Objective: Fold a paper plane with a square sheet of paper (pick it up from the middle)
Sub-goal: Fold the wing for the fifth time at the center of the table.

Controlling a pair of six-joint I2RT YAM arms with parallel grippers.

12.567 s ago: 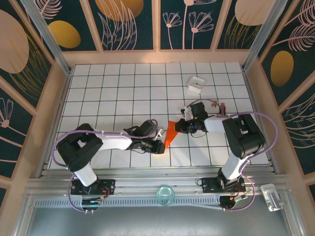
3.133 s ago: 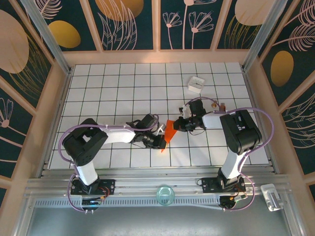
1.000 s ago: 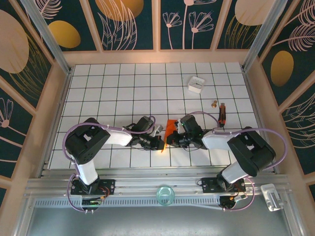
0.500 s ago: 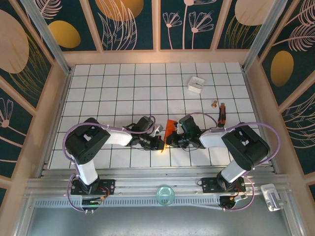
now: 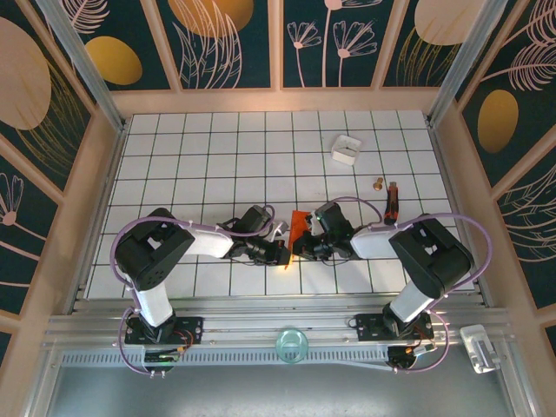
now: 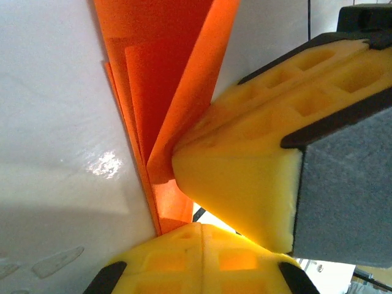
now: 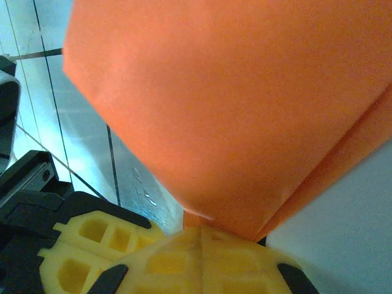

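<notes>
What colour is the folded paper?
Bright orange-red paper, clearest in the right wrist view.

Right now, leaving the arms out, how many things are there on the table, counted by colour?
Orange: 1, the folded paper
White: 1, the small box
Brass: 1, the small piece
Red and black: 1, the slim tool
Total: 4

Bright, even overhead light leaves the white desk (image 5: 174, 156) sharp, with soft shadows beside the orange paper (image 5: 300, 223). In the left wrist view a glare spot gleams just left of the paper; in the right wrist view the paper, very close, looks soft.
</notes>
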